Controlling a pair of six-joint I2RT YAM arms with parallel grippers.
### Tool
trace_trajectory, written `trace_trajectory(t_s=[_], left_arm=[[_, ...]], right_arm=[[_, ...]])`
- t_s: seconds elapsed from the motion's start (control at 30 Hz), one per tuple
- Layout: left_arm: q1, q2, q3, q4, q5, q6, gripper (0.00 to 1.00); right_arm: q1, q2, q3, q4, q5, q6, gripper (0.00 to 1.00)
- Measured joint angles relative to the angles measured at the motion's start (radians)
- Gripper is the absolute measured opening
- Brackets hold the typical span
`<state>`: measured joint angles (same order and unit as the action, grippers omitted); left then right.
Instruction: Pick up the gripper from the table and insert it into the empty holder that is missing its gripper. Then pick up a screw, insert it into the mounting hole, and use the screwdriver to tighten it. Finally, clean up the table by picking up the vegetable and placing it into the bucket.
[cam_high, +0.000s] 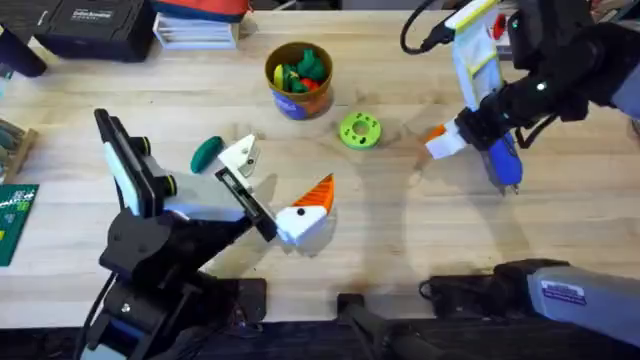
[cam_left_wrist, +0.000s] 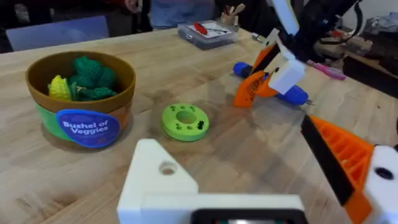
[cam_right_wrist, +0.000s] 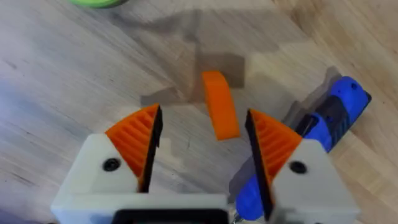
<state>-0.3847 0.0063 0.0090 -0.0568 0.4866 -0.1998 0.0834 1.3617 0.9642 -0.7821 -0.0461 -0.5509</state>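
A: Starting nearest the bases, why did the left gripper (cam_high: 280, 172) sit low over the table?

B: As I judged it, to offer its holder (cam_high: 240, 155); the jaws stood wide and held nothing; one side carried its orange pad, the other was bare white with an open mounting hole, facing roughly 1 to 2 o'clock. The vegetable (cam_high: 207, 153) lay just beside the holder at its 9 o'clock.

A: And the part to be fitted?

B: The loose orange gripper (cam_right_wrist: 219, 106) lay flat on the table (cam_high: 400, 240), at about 3 o'clock of the lime-green disc (cam_high: 360, 130); the right gripper (cam_right_wrist: 202, 115) hovered over it, jaws wide, one pad on each side, not touching. Its long axis ran parallel to the pad faces, so closing would likely pinch its flanks.

A: The tools?

B: The screwdriver (cam_high: 505, 160) lay beside it at 4 o'clock, long axis near 11-to-5; farthest, the bucket (cam_high: 272, 72) stood upright at 11 o'clock of the disc.
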Motion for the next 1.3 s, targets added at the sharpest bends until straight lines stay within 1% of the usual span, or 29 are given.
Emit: trace_trajectory(t_s=[0.07,0.2,0.33,0.37,0.4,0.43,0.6,0.7,0.8,0.93,1.0,1.07,1.13,1.2,1.3], left_arm=[[0.000,0.000,0.000,0.000,0.000,0.000,0.986],[0.000,0.000,0.000,0.000,0.000,0.000,0.986],[0.000,0.000,0.000,0.000,0.000,0.000,0.986],[0.000,0.000,0.000,0.000,0.000,0.000,0.986],[0.000,0.000,0.000,0.000,0.000,0.000,0.986],[0.000,0.000,0.000,0.000,0.000,0.000,0.986],[0.000,0.000,0.000,0.000,0.000,0.000,0.986],[0.000,0.000,0.000,0.000,0.000,0.000,0.986],[0.000,0.000,0.000,0.000,0.000,0.000,0.986],[0.000,0.000,0.000,0.000,0.000,0.000,0.987],[0.000,0.000,0.000,0.000,0.000,0.000,0.987],[0.000,0.000,0.000,0.000,0.000,0.000,0.987],[0.000,0.000,0.000,0.000,0.000,0.000,0.987],[0.000,0.000,0.000,0.000,0.000,0.000,0.986],[0.000,0.000,0.000,0.000,0.000,0.000,0.985]], right_arm=[[0.000,0.000,0.000,0.001,0.000,-0.003,0.648],[0.000,0.000,0.000,0.001,0.000,-0.004,0.426],[0.000,0.000,0.000,-0.004,0.001,-0.005,0.236],[0.000,0.000,0.000,-0.003,0.001,-0.007,0.176],[0.000,0.000,0.000,-0.003,0.004,-0.010,0.067],[0.000,0.000,0.001,-0.002,0.009,-0.008,0.021],[0.000,-0.029,0.002,-0.004,0.034,0.003,0.010],[0.000,-0.110,0.024,-0.044,0.030,0.036,0.009],[0.000,-0.242,0.061,-0.088,-0.018,0.086,0.008],[-0.023,-0.449,0.073,-0.128,-0.150,0.163,0.008],[-0.046,-0.537,0.052,-0.121,-0.237,0.202,0.008],[-0.062,-0.608,-0.001,-0.075,-0.337,0.260,0.008],[-0.065,-0.643,-0.075,0.016,-0.440,0.343,0.008],[-0.064,-0.648,-0.160,0.144,-0.541,0.453,0.008],[-0.052,-0.620,-0.282,0.330,-0.660,0.687,0.008]])
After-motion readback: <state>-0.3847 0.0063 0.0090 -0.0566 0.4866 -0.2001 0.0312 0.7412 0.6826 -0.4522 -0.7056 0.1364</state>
